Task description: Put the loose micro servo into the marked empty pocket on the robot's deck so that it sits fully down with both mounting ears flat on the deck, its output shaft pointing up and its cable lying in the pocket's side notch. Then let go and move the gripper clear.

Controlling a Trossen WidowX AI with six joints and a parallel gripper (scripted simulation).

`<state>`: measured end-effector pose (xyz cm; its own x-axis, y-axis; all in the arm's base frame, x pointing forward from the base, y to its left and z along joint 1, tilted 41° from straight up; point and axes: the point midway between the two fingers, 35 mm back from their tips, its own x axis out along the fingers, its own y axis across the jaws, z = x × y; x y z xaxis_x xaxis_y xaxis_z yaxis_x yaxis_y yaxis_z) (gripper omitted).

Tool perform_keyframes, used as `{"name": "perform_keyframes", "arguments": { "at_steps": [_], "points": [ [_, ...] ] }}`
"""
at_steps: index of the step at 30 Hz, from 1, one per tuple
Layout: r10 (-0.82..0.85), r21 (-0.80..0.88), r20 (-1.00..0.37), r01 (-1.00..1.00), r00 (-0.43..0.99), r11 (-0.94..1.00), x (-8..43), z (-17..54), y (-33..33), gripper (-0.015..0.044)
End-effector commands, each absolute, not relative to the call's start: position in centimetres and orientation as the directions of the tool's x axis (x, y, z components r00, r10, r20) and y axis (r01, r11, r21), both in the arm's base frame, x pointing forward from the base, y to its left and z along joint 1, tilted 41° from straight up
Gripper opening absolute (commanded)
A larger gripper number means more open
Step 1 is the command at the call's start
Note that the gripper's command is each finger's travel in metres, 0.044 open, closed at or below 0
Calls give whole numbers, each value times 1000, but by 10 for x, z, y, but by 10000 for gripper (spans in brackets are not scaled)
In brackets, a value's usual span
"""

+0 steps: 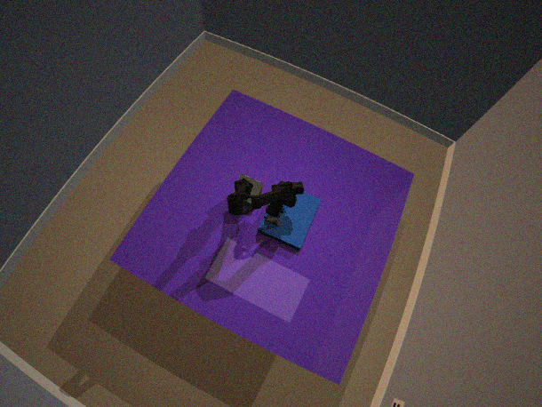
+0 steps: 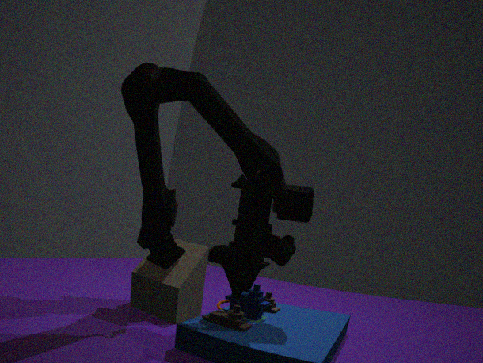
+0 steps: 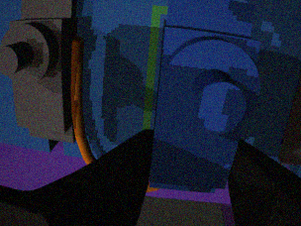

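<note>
We can't tell what kind of room this is: we see plain grey walls, a tan floor with pale skirting along its edges, and a purple mat.

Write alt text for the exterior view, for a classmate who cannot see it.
A black robot arm's gripper holds a small blue motor, shaft up, low over a blue deck. A brown motor sits in front, and an orange cable curves beside the gripper.
</note>
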<state>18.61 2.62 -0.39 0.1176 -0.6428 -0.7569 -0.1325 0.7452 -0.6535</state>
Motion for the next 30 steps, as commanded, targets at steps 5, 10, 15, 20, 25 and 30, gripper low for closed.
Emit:
{"name": "perform_keyframes", "arguments": {
  "at_steps": [5,10,15,20,25,30],
  "points": [
    [-642,-653,-757,-137,118,745,186,-10,21,0],
    [-642,-653,-757,-137,118,745,187,-14,18,0],
    [-642,-653,-757,-137,118,745,188,-18,15,0],
    [-643,-653,-757,-137,118,744,188,-21,12,0],
    [-643,-654,-757,-137,118,744,189,-25,8,0],
    [-643,-654,-757,-137,118,744,189,-25,8,52]
  ]
}}
